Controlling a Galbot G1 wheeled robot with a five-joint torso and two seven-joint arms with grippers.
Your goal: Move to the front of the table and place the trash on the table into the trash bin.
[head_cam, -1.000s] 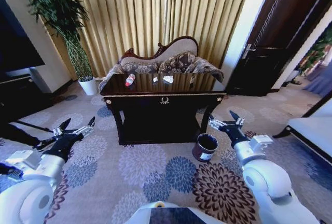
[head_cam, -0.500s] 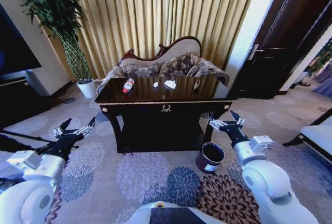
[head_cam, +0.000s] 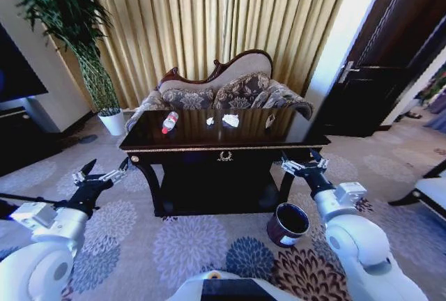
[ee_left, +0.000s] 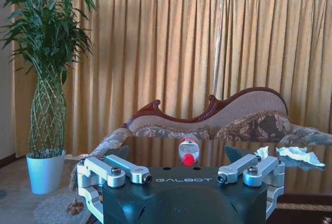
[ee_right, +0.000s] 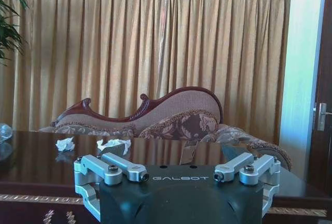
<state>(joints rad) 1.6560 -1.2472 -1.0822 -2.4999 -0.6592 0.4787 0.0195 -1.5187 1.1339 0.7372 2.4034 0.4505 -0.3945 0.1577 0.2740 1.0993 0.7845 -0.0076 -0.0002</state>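
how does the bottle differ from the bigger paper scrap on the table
The bottle is clear plastic with a red label; the bigger paper scrap is white and crumpled. The bottle lies toward the table's left end, the scrap near its middle. Both rest on the glossy top, untouched.

Both arms are held forward and low in the head view, white shells at the lower corners of the frame. The left gripper [head_cam: 102, 173] is seen at lower left, fingers spread apart and holding nothing. The right gripper [head_cam: 304, 164] is seen right of centre, fingers likewise spread and holding nothing. Both wrists are kept roughly level.
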